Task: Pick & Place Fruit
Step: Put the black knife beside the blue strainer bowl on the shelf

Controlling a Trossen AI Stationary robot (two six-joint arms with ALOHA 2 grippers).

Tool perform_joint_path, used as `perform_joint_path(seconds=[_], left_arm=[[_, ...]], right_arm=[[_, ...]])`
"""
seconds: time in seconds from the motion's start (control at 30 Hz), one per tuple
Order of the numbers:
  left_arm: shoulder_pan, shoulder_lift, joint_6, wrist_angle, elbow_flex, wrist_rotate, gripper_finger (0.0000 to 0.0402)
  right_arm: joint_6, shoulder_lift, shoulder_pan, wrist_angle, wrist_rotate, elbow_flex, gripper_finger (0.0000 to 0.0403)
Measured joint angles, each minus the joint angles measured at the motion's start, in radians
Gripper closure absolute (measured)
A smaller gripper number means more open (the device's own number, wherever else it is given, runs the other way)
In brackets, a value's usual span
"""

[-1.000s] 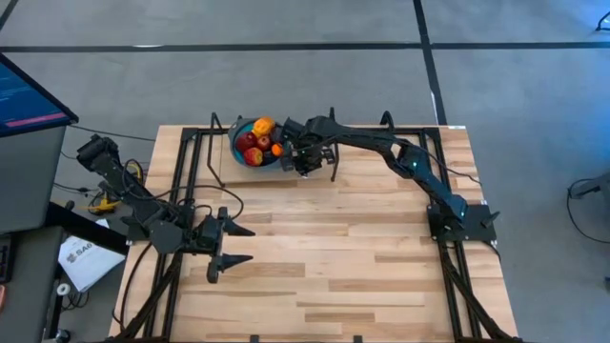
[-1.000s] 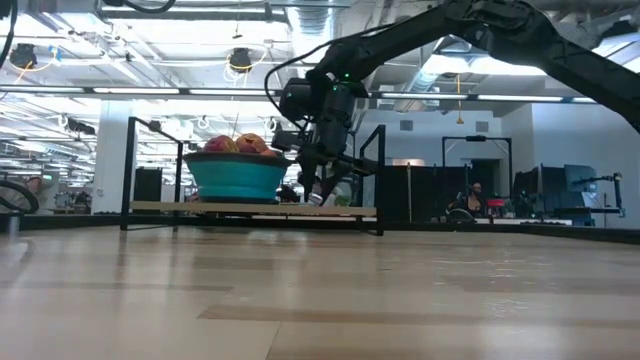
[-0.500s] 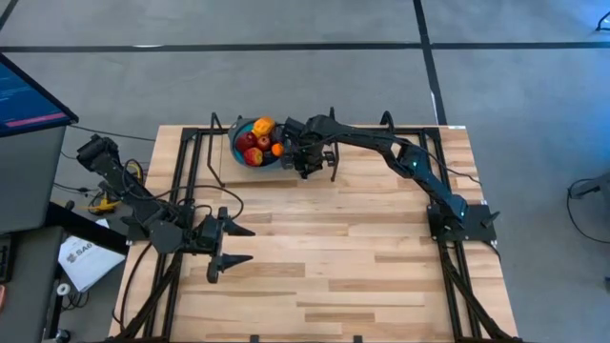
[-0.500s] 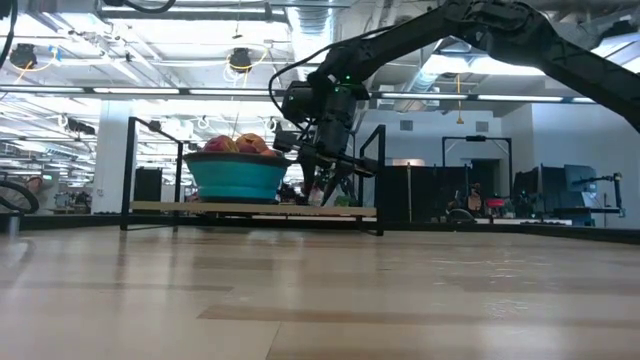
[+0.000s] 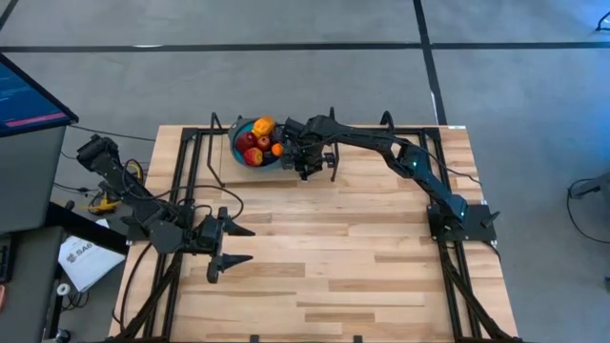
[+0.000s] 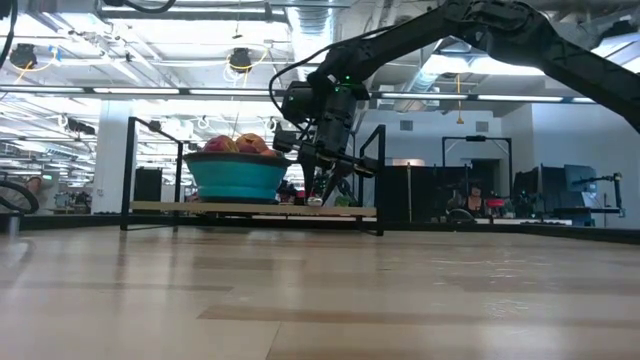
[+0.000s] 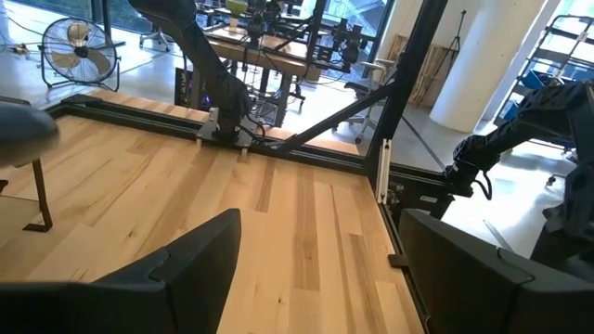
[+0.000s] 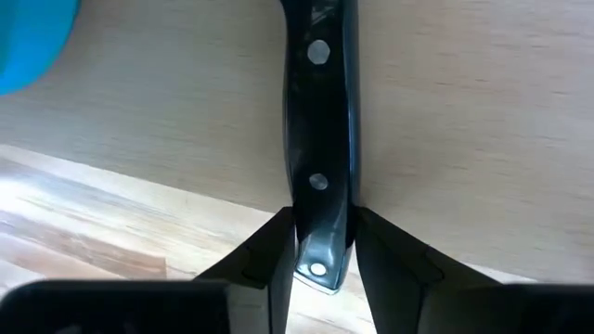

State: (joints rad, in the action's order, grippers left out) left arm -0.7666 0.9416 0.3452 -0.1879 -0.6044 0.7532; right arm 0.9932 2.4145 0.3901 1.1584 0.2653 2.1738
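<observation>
Right gripper (image 8: 321, 243) is down by the blue bowl (image 5: 240, 146), fingers nearly closed on the knife (image 8: 320, 130) handle. Fruit (image 5: 258, 141) sits piled in the bowl. Left gripper (image 5: 229, 244) waits, wide open. Next, prob. lift the knife w/o bumping the bowl.

The high view looks straight down on the whole wooden surface (image 5: 324, 248), while the low view sits at surface height and faces level across the boards toward the room behind; both take in the blue bowl (image 5: 244, 157) (image 6: 234, 177) just beside the right tool (image 5: 305, 164) (image 6: 322, 190). The right wrist view looks very closely past its own tool (image 8: 322, 250) at a dark knife handle (image 8: 318, 121) between the fingers. The left wrist view faces out over its tool (image 7: 316, 278) across bare boards to the far frame.
</observation>
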Motion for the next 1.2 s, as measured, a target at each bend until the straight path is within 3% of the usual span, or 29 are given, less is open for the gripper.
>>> perform_joint_path(seconds=[0.37,0.77,1.2], left_arm=[[0.000,0.000,-0.009,0.000,0.000,0.001,0.0113],[0.000,0.000,-0.008,0.000,0.000,0.001,0.0113],[0.000,0.000,0.000,0.000,0.000,0.001,0.0112]], right_arm=[[-0.020,-0.009,-0.019,0.061,-0.012,0.089,0.0300],[-0.015,-0.010,-0.014,0.146,-0.179,0.089,0.0300],[-0.009,-0.011,-0.016,0.146,-0.188,0.090,0.0296]])
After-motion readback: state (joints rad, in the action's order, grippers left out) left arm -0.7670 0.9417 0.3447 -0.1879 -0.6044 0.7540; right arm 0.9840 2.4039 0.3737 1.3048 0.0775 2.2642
